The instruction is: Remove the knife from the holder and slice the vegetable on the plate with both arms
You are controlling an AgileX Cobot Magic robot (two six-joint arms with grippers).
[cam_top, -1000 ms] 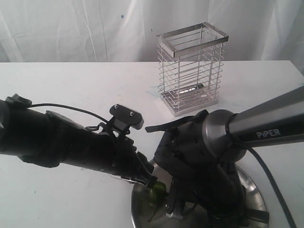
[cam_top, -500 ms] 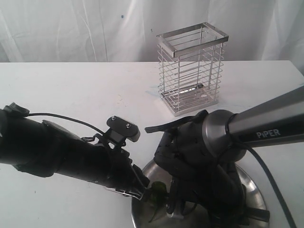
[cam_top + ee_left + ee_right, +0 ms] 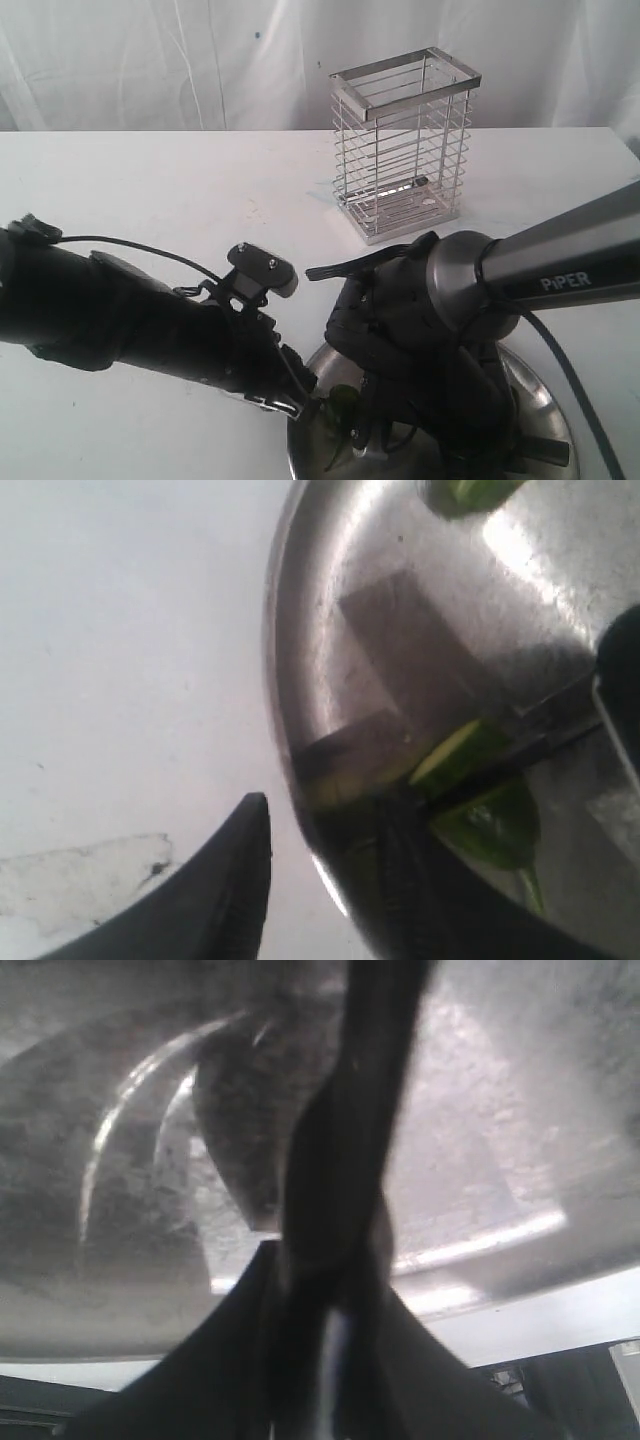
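— From out here the left arm (image 3: pixel 120 310) and right arm (image 3: pixel 560 260) crowd the plate (image 3: pixel 545 400); where's the vegetable (image 3: pixel 345 400)?
— A dark green bit just inside the plate's left rim; only the left wrist view shows its pale cut face and thin stem.
— The knife (image 3: pixel 350 1140)?
— The right wrist view has it; the right gripper (image 3: pixel 325 1270) is clamped on it, over the steel.
— The left gripper (image 3: pixel 303 405)?
— One black finger sits outside the rim; whether it grips, I can't tell.
— Wire holder (image 3: pixel 405 145) upright on the white table (image 3: pixel 150 190); white curtain (image 3: pixel 150 60) behind.

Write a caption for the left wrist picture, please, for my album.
Close-up: the dark knife lies across the green vegetable, by its pale cut end, on the shiny steel plate.
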